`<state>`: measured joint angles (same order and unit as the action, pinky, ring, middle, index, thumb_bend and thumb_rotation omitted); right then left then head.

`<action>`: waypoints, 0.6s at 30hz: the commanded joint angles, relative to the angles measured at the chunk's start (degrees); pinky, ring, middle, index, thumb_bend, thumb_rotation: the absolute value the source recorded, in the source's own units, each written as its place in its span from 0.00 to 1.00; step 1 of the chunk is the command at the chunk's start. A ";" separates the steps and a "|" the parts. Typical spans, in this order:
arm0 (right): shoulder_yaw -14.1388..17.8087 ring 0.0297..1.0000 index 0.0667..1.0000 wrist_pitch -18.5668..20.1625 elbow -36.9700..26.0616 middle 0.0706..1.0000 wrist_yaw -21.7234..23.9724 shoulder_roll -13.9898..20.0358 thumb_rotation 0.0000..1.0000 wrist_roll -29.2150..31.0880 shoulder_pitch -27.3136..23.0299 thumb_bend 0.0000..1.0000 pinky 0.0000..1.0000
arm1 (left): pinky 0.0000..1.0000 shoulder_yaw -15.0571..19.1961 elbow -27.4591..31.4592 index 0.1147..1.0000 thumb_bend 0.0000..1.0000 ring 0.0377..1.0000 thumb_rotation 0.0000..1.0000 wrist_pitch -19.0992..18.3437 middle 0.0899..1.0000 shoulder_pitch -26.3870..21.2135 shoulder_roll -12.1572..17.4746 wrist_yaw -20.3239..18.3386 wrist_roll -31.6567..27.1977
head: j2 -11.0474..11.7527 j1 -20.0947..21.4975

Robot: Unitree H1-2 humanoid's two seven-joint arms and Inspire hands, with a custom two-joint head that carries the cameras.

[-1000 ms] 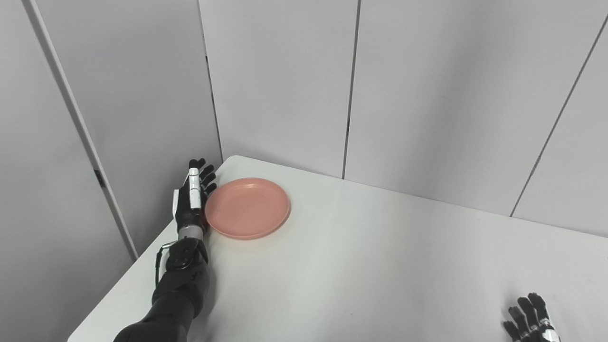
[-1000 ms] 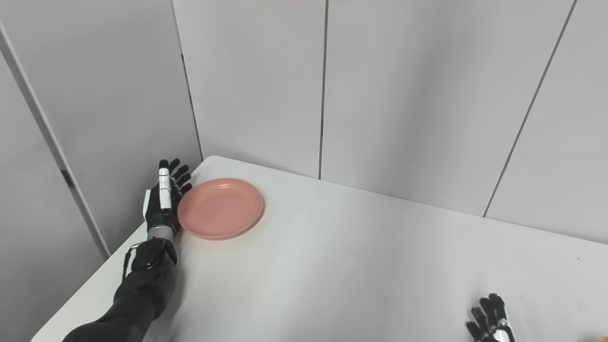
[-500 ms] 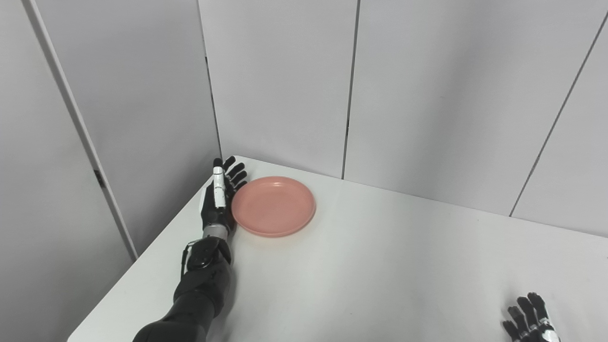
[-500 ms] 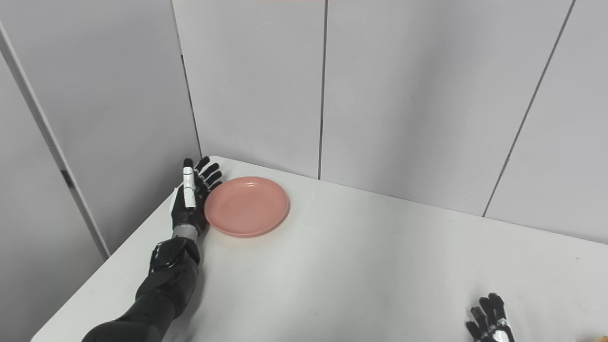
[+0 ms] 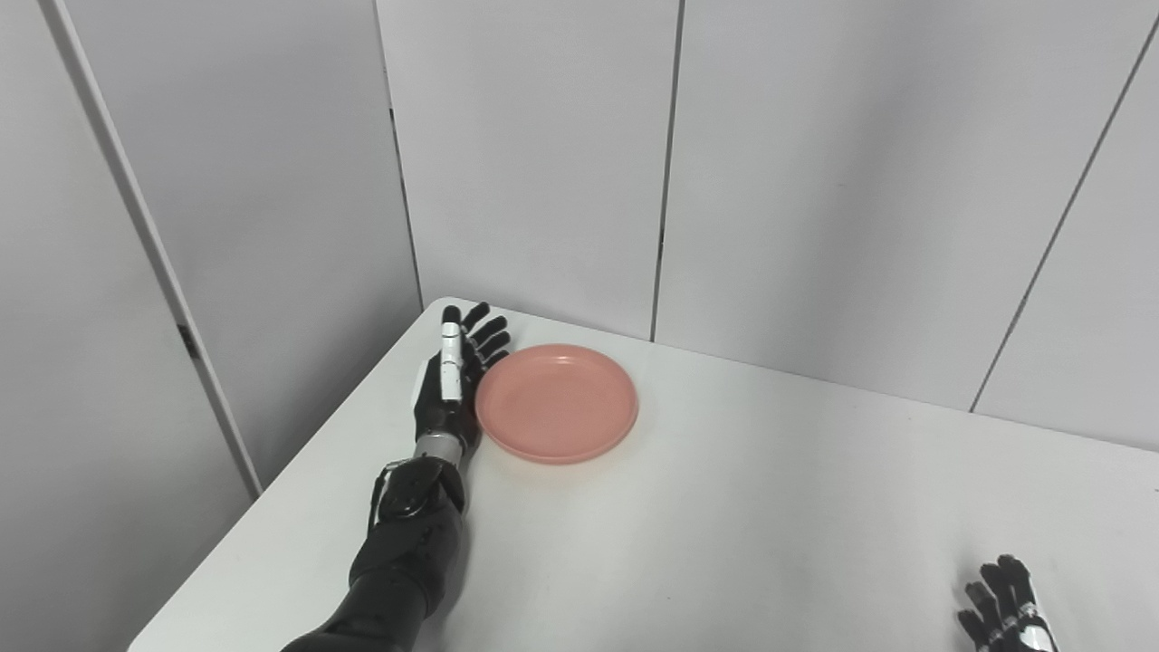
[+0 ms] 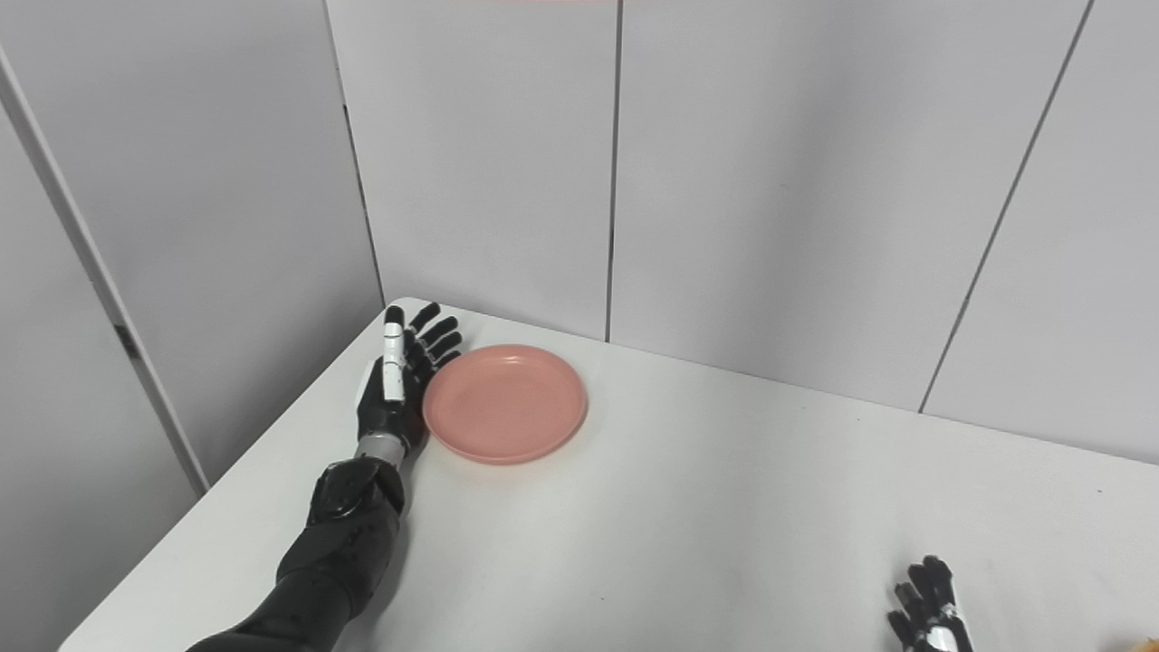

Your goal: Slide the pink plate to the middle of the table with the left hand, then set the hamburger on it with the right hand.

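Observation:
The pink plate lies flat on the white table near its far left corner. My left hand is open, set on edge with fingers straight, its palm side against the plate's left rim. My right hand rests at the bottom right edge of the picture; only its spread fingertips show and it holds nothing. A small orange sliver shows at the bottom right corner of the right eye view; I cannot tell what it is. No hamburger is plainly in view.
Grey wall panels stand close behind the table and along its left side. The table's left edge runs just left of my left forearm.
My left hand has pushed the plate to the right, away from the table's left edge. The right hand has stayed in about the same place.

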<state>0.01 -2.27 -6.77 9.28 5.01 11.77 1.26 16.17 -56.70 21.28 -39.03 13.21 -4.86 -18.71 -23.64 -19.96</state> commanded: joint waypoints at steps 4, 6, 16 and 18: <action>-1.04 1.00 1.00 -0.10 0.97 1.00 0.01 -1.08 0.91 -0.66 1.06 0.68 1.00 | 0.85 -2.56 1.18 0.79 0.80 0.83 1.00 -3.13 0.78 1.65 -2.27 0.24 2.37 | -0.71 3.40; -1.33 1.00 1.00 -0.26 0.91 1.00 -0.35 -1.42 0.92 -1.46 1.07 0.67 1.00 | 0.88 -3.45 2.33 0.80 0.79 0.84 1.00 -3.58 0.79 2.13 -2.64 0.23 3.15 | -1.17 5.73; -3.30 1.00 1.00 -0.01 -2.08 1.00 -3.94 -4.66 0.83 -7.42 1.82 0.58 1.00 | 0.88 -4.17 9.22 0.81 0.77 0.86 1.00 -8.03 0.82 4.52 -5.41 -1.43 2.52 | -3.32 17.98; -3.69 1.00 1.00 0.16 -2.51 1.00 -4.25 -5.18 0.81 -8.10 1.95 0.55 1.00 | 0.87 -4.39 9.82 0.81 0.76 0.85 1.00 -8.05 0.82 4.93 -5.86 -2.14 2.44 | -3.42 19.51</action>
<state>-3.27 -2.00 -8.61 5.40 0.35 3.95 2.81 12.35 -46.42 15.47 -35.37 8.19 -6.17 -16.06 -26.98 -0.88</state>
